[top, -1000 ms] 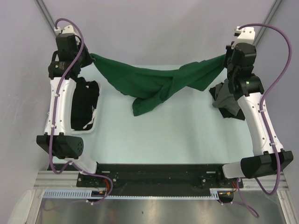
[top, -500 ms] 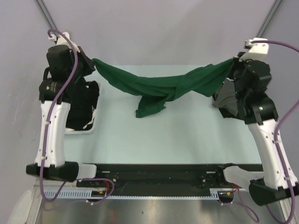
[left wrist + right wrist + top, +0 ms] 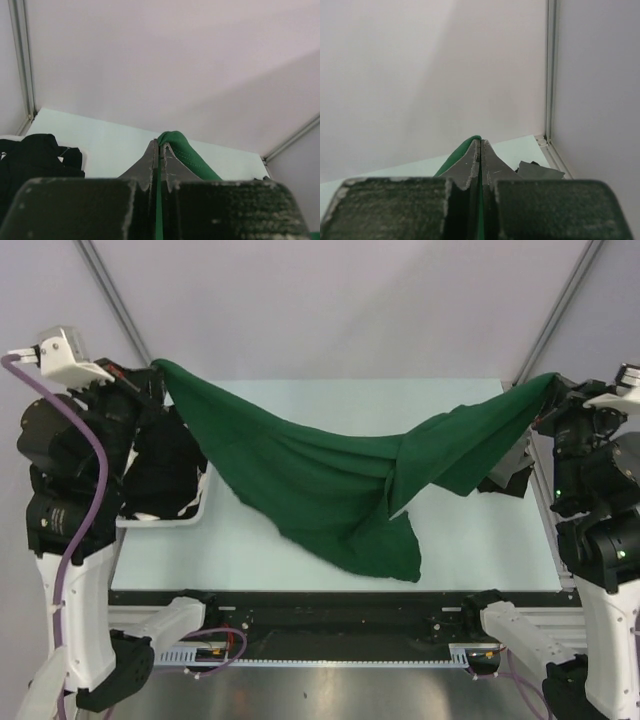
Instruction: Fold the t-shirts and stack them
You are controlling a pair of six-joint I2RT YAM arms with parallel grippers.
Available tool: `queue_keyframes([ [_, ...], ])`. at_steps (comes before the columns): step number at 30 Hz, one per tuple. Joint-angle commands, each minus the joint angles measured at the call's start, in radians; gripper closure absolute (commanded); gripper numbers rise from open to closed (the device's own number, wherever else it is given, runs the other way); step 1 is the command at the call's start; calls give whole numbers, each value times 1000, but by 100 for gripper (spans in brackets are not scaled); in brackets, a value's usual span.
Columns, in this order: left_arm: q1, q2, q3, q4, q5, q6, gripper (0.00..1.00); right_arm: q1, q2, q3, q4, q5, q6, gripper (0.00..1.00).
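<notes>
While the left gripper (image 3: 159, 152) and right gripper (image 3: 480, 150) each pinched an edge of the green shirt (image 3: 320, 480), it hung stretched above the table (image 3: 300, 405), sagging toward the near edge. It looked soft, light and limp, best held by its hem or shoulders.

I work in what looks like a lab test cell. Plain grey panels (image 3: 350, 300) on metal posts (image 3: 115, 300) enclose my pale table (image 3: 330, 395), with a bare metal sheet (image 3: 330, 695) at the near edge.
</notes>
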Motion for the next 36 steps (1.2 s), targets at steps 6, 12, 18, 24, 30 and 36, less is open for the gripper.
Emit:
queue_keyframes([
  [6,1,331,-64,132,-46,45,100,-9,254,-150,235,22,-122,100],
  [12,13,576,-46,176,-29,62,100,-28,472,-185,368,4,-182,100],
  [18,19,723,33,172,-21,91,100,-62,600,-195,411,-34,-167,100],
  [24,50,772,55,188,-14,103,100,-80,681,-184,492,-43,-190,100],
  [30,61,796,58,191,18,98,100,-86,732,-164,474,-53,-176,100],
  [36,61,801,52,186,12,101,64,-85,730,-175,393,-22,-141,68],
])
